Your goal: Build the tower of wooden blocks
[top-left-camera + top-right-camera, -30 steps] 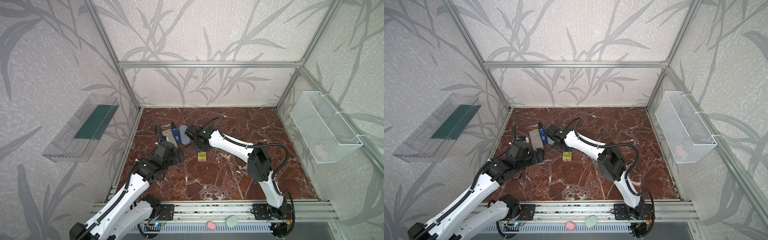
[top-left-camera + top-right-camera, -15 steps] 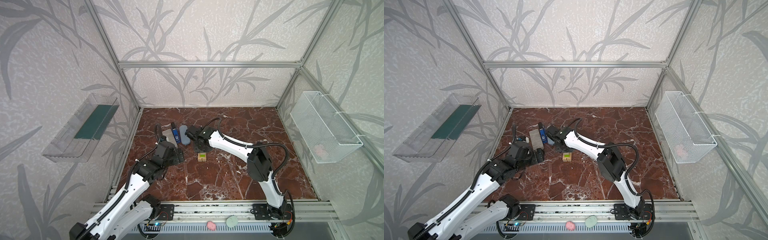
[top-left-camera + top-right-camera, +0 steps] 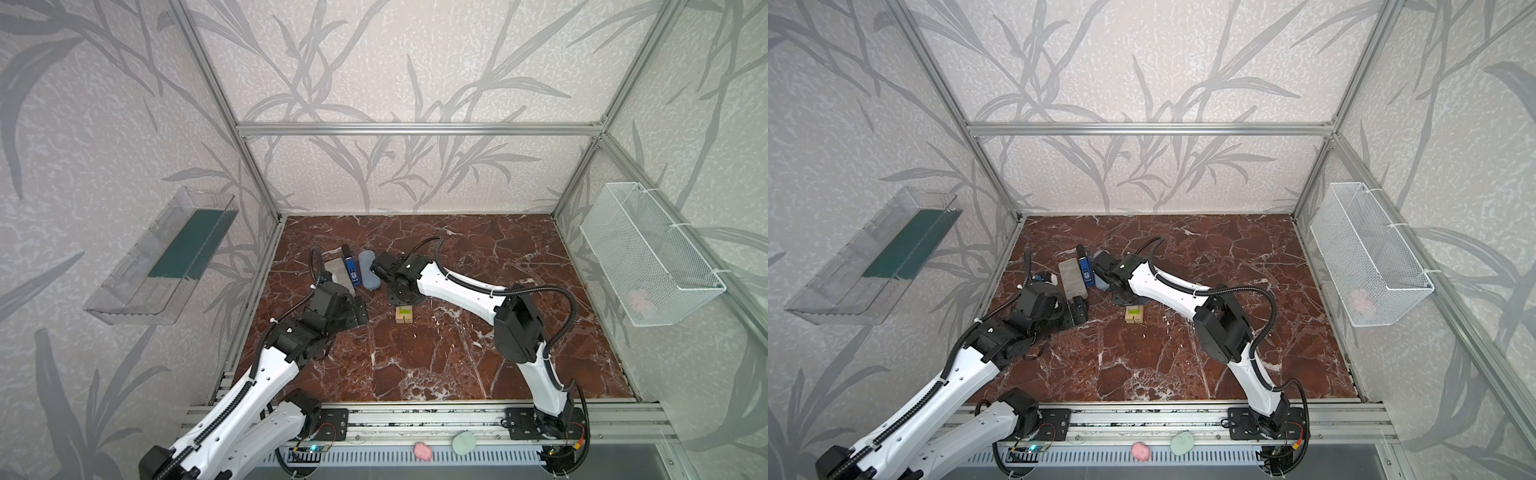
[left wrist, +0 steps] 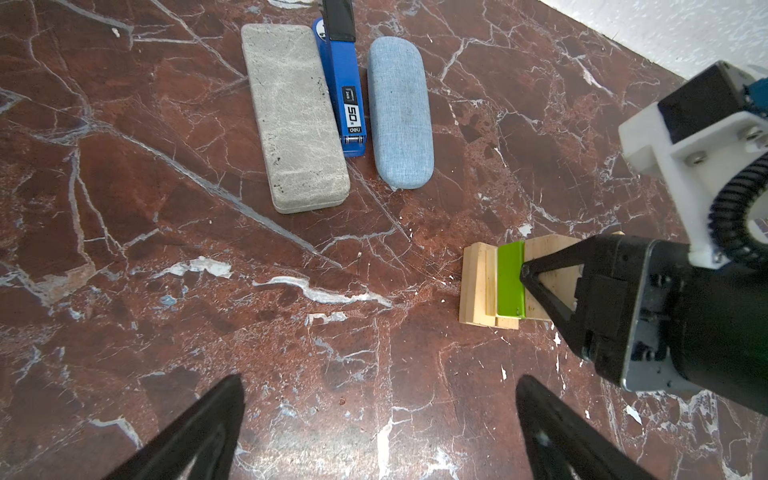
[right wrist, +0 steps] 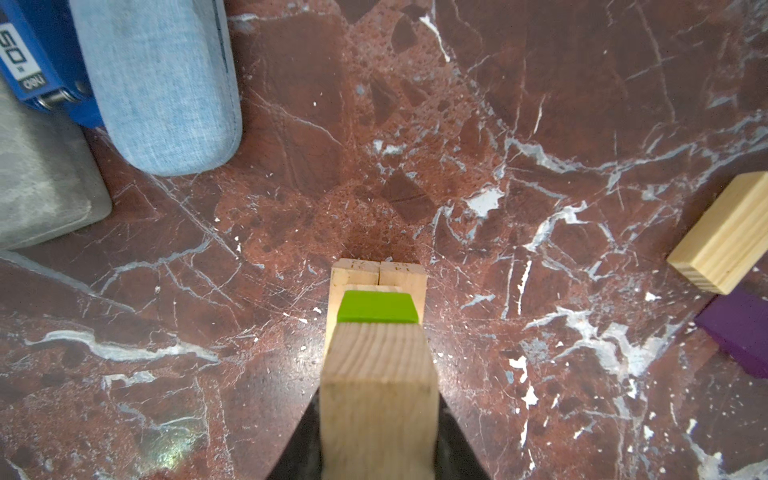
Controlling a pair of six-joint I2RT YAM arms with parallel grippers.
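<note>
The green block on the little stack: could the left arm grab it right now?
Probably not cleanly. The left pincer is open with bare floor ahead, but the right pincer, shut on a tan block, hangs right beside the green block and crowds it.

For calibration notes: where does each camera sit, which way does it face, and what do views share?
Top views: high at the front, facing down at the red marble tabletop; left arm and right arm show.
Right wrist: on the right arm, looking down past the right gripper and its tan wood block onto the wood block tower.
Left wrist: on the left arm, looking down past the open left gripper; the right gripper shows.
Shared: all see the lime-green block; both wrist views see the light-blue fabric case.
</note>
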